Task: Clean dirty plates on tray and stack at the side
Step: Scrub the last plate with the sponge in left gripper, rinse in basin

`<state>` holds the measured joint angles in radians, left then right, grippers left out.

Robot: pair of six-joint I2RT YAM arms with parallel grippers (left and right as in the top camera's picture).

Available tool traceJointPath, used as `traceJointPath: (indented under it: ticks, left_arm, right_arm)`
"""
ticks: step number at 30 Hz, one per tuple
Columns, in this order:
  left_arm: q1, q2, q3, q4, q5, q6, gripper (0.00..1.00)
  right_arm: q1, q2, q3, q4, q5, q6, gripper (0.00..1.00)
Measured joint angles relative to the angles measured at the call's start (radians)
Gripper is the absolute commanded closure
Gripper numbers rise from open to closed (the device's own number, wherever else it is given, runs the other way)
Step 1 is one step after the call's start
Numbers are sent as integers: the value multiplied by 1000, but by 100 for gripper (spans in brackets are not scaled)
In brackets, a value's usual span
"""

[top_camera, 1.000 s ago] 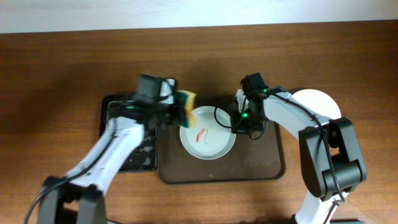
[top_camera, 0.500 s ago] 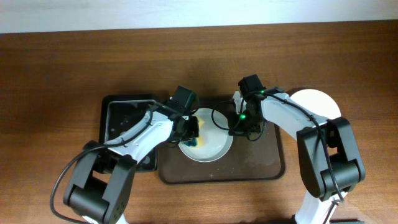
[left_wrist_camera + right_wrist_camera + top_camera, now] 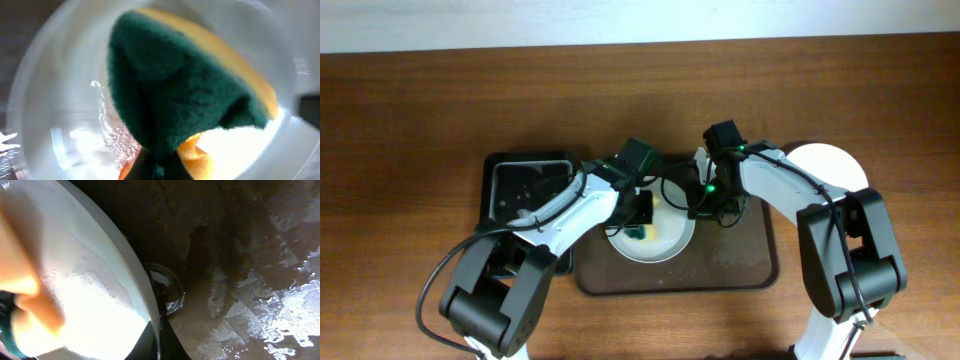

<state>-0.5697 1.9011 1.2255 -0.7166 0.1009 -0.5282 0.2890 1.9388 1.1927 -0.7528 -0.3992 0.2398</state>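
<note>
**Sponge on plate, rim pinched**

Overhead: the tray (image 3: 745, 265) lies mid-desk (image 3: 420, 110), with a black bin (image 3: 515, 175) touching its left side. One white plate (image 3: 672, 238) sits on the tray's left half. The left pincer (image 3: 642, 214) is over the plate, closed on a sponge (image 3: 637, 232) that is pressed to the plate's surface.

Left wrist view: the sponge's green scouring face (image 3: 170, 95) is towards the camera, its yellow foam behind. Small bubbles lie on the plate (image 3: 55, 95) beside it.

The right pincer (image 3: 703, 198) is at the plate's right edge. In the right wrist view it is clamped on the plate's rim (image 3: 142, 287) above the wet tray (image 3: 260, 285).

A second plate (image 3: 835, 165), white, rests on the desk just right of the tray.
</note>
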Motion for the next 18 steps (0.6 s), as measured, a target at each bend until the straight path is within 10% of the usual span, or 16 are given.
traceJointPath:
  ticks: [9, 18]
  left_arm:
    - [148, -259, 93, -214, -160, 140, 100]
    - [435, -114, 74, -266, -211, 245, 98]
  right_arm:
    - [0, 0, 0, -3, -3, 0, 96]
    - [0, 0, 0, -3, -3, 0, 96]
